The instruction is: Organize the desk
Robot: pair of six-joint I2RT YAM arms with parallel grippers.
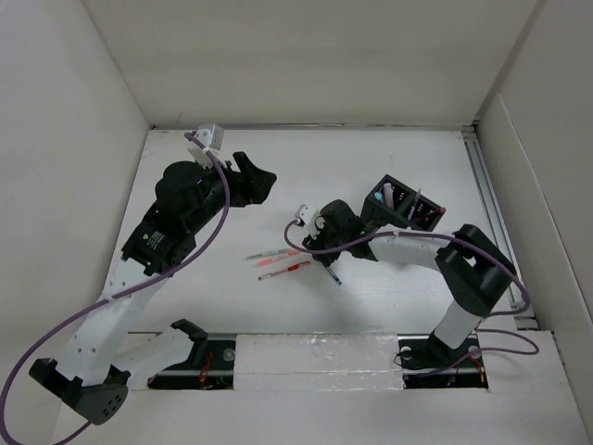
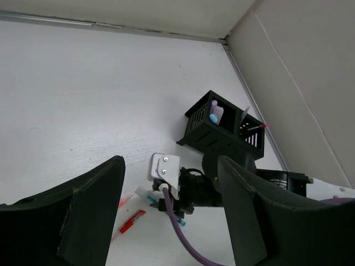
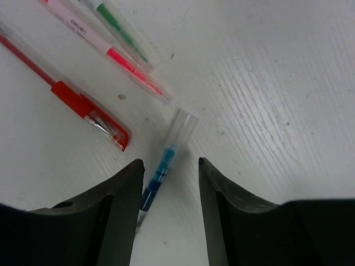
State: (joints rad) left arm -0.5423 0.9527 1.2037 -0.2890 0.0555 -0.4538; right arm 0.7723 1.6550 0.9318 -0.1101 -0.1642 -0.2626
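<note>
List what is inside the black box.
One compartment of the black box holds a purple pen and a blue-capped pen; another holds a pink pen. The walls hide their lower parts.

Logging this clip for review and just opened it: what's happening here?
The right gripper hangs open just over a blue pen lying on the desk, straddling it but not yet gripping. A red pen, pink pen and green pen lie loose beside it. The black organizer behind holds a few pens. The left gripper is raised, open and empty.
</note>
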